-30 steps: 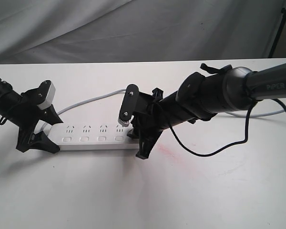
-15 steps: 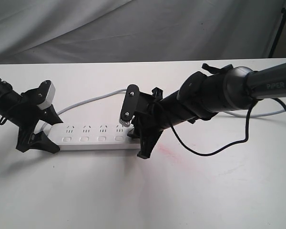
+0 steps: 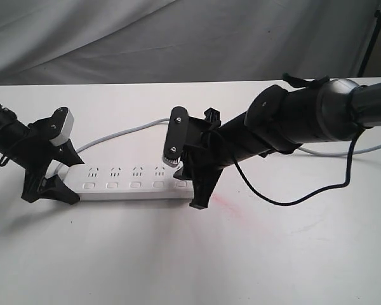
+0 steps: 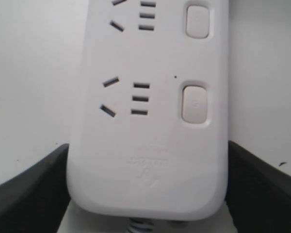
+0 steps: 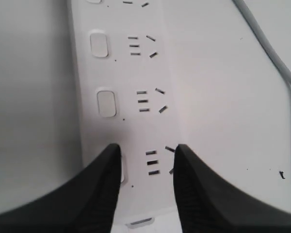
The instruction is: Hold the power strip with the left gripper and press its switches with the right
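The white power strip (image 3: 127, 183) lies flat on the white table (image 3: 178, 260), its row of switches (image 3: 113, 185) along the near side. My left gripper (image 3: 65, 179) is around its left, cord end. In the left wrist view both black fingers (image 4: 29, 194) press against the sides of the power strip (image 4: 150, 58), near a switch (image 4: 194, 103). My right gripper (image 3: 189, 187) is tilted down over the right end. It is open (image 5: 148, 149), and one fingertip (image 5: 111, 160) covers the last switch of the power strip (image 5: 131, 73). Whether that tip presses I cannot tell.
The strip's light grey cord (image 3: 120, 132) curves back across the table behind the strip. A black cable (image 3: 286, 202) hangs from the right arm above the table. A faint red stain (image 3: 228, 204) marks the table by the strip's right end. Grey cloth forms the backdrop.
My right gripper has risen a little. The left gripper and the strip have not moved.
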{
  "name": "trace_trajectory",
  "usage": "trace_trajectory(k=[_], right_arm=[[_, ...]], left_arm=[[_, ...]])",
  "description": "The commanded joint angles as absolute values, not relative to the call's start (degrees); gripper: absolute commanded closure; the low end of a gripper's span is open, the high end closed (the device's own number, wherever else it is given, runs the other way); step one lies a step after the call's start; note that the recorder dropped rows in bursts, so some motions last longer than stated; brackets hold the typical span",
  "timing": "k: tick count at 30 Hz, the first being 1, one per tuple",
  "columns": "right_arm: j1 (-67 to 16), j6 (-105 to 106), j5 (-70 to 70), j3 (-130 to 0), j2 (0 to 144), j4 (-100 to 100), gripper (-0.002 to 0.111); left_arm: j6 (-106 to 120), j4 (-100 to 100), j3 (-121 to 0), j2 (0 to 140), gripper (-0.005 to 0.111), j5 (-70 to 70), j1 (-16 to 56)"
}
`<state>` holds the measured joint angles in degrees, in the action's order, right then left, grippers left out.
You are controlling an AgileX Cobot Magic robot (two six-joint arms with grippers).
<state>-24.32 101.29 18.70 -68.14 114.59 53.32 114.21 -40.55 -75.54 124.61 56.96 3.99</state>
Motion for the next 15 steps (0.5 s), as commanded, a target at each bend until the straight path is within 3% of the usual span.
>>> trace_trajectory(k=[1, 5, 10, 15], right_arm=[[-23.97, 101.44, 19.89, -67.76, 113.74, 53.08, 0.076], [-23.97, 100.66, 22.44, -67.76, 111.11, 53.08, 0.087], [-23.97, 97.99, 22.58, -66.73, 104.47, 53.08, 0.108], [-23.87, 97.05, 18.76, -59.81, 94.70, 53.47, 0.108]], left_arm=[[114.11, -40.03, -75.63, 124.58, 0.041, 56.94, 4.10], [114.11, -40.03, -75.63, 124.58, 0.041, 56.94, 4.10], [114.11, -40.03, -75.63, 124.58, 0.041, 56.94, 4.10], [114.11, -40.03, -75.63, 124.58, 0.041, 56.94, 4.10]])
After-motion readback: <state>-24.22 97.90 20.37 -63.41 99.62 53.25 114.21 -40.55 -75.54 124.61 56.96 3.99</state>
